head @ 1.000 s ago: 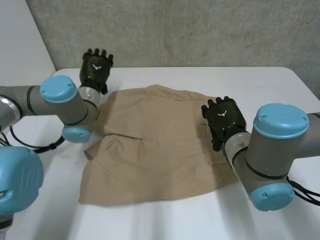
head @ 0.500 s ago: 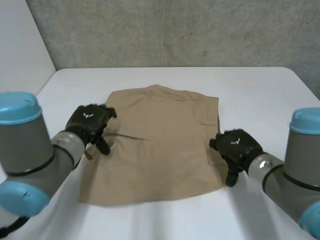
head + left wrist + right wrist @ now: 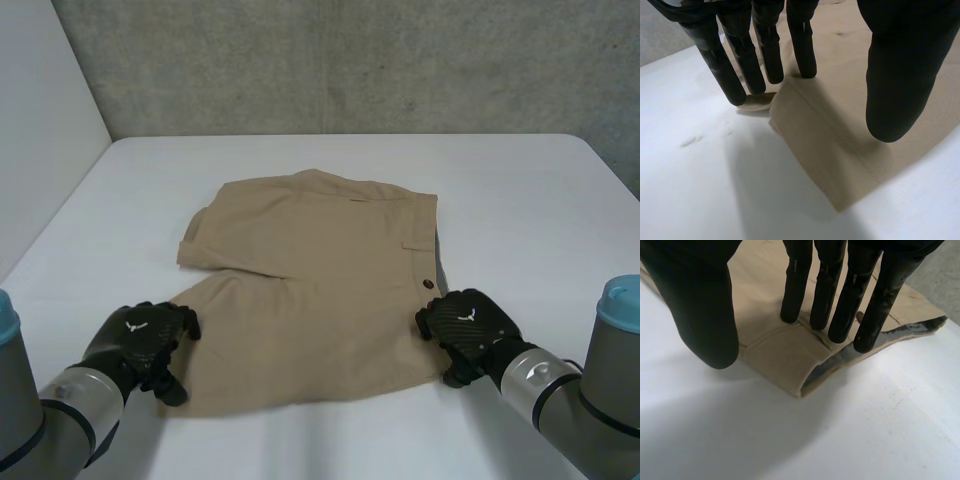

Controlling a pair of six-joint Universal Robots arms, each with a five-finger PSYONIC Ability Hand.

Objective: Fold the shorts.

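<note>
The left hand and right hand, both spread over the shorts corners by the near worktop edge, should pinch evenly before lifting.

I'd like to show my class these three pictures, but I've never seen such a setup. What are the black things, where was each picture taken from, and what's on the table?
This is a robot with two arms, each ending in a black mechanical hand. The wide picture looks down from a camera between the arms; the other two come from cameras on the wrists, looking along each palm. Tan shorts lie spread on a white table. The left hand is at their near leg-hem corner, the right hand at their near waistband corner. Both hands are open, fingers straight; nothing is gripped yet.
</note>
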